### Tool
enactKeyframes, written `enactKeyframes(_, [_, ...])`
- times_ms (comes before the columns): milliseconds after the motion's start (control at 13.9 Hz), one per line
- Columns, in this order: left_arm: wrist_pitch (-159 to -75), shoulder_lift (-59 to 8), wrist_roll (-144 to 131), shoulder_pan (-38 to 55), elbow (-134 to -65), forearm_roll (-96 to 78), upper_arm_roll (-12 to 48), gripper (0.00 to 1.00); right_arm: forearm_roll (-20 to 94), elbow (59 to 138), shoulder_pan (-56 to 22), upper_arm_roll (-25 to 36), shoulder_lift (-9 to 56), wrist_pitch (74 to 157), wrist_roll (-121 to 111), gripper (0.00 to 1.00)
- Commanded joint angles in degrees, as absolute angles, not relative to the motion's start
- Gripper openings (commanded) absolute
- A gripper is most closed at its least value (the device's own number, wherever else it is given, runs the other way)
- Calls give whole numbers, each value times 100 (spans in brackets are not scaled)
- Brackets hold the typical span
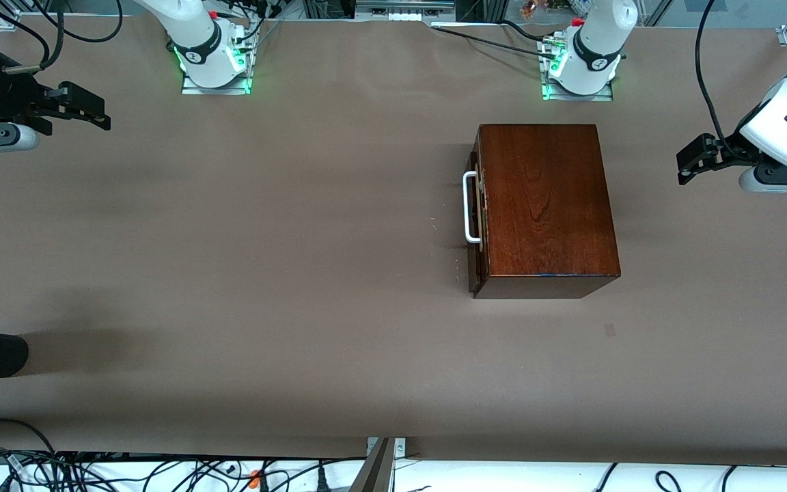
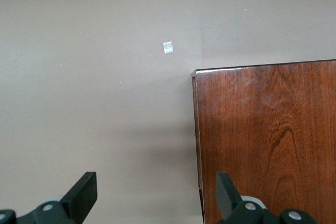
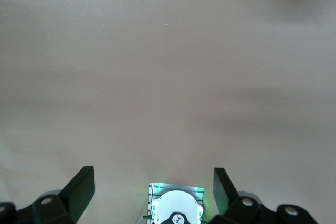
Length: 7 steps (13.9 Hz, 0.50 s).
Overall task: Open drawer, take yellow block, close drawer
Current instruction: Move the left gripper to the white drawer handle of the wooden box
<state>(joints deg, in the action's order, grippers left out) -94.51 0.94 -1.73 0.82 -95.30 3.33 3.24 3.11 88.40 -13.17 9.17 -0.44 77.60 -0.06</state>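
Opening the drawer [image 1: 475, 219] comes first: shut in the wooden box [image 1: 545, 205] at the left arm's end of the counter [image 1: 229, 273], yellow block probably inside, unseen. Better to hook the white handle [image 1: 470, 207] squarely and pull straight, not sideways. Left gripper [image 2: 157, 192] over the box edge, right gripper [image 3: 154, 187] waiting over bare counter, both with fingers apart.

Left gripper [image 1: 686, 162] raised, fingers [image 2: 84, 192] spread, right gripper [image 1: 96, 113] raised, fingers [image 3: 81, 187] spread, both waiting
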Motion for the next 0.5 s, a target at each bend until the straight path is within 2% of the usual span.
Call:
enactKeyframes(0, [-9387,149,-53,88,-9536,308,316,100,378,8824,-1318,914,-97,7743,35,100])
enactKeyframes(432, [-9282,132,-114,105,-9501,299,316,100,378,8833,-1318,923,-97,7734,35,100])
